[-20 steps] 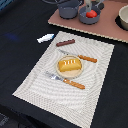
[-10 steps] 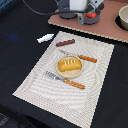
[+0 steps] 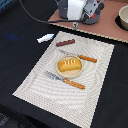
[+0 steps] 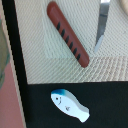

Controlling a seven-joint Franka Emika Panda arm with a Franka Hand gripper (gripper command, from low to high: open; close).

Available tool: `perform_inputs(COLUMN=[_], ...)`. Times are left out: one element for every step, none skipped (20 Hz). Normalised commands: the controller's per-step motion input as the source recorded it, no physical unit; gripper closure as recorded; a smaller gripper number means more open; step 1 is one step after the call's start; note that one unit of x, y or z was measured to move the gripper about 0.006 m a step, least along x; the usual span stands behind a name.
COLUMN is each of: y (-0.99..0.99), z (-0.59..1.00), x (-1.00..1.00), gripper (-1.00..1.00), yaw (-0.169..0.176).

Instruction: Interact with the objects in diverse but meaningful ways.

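A golden-yellow bread loaf (image 3: 69, 64) with pale score marks is sitting on a round beige plate (image 3: 61, 71) in the middle of a woven placemat (image 3: 45, 90). A brown sausage (image 3: 65, 43) with dark stripes is lying near the mat's far edge, and a small white-blue fish piece (image 3: 45, 38) is resting just off the mat on the dark desk (image 3: 17, 60). A knife (image 3: 80, 57) and fork (image 3: 65, 80) are flanking the plate, leaving open mat nearer the camera. The arm (image 3: 75, 9) is hanging over the far edge; I cannot tell how far apart its fingers are standing.
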Motion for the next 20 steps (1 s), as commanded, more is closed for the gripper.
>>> perform_inputs(y=[0.0,-0.04,-0.06,-0.04,-0.03,-0.02,-0.02,-0.02,-0.02,-0.02,-0.02,-0.01,-0.01,-0.05,-0.09,-0.21,-0.24,-0.19,-0.18,-0.17], z=[-0.34,-0.33,-0.33,-0.34,-0.33,-0.31,-0.32,-0.35,-0.37,-0.39,-0.38,-0.37,-0.36,-0.36,-0.36,-0.37,-0.38,-0.43,-0.44,-0.46], x=[-0.34,-0.22,-0.21,-0.25,-0.23,-0.18,-0.15,-0.17,-0.22,-0.23,-0.22,-0.18,-0.13,-0.06,-0.03,0.0,0.0,-0.05,-0.06,-0.11], gripper=[-1.0,-1.0,-1.0,-1.0,-1.0,-1.0,-1.0,-1.0,-1.0,-1.0,-1.0,-1.0,-1.0,-1.0,-1.0,-1.0,-1.0,-1.0,-1.0,-1.0], yaw=[0.149,0.149,0.152,0.154,0.154,0.151,0.142,0.137,0.132,0.126,0.116,0.105,0.093,0.084,0.065,0.052,0.051,0.042,0.042,0.041])
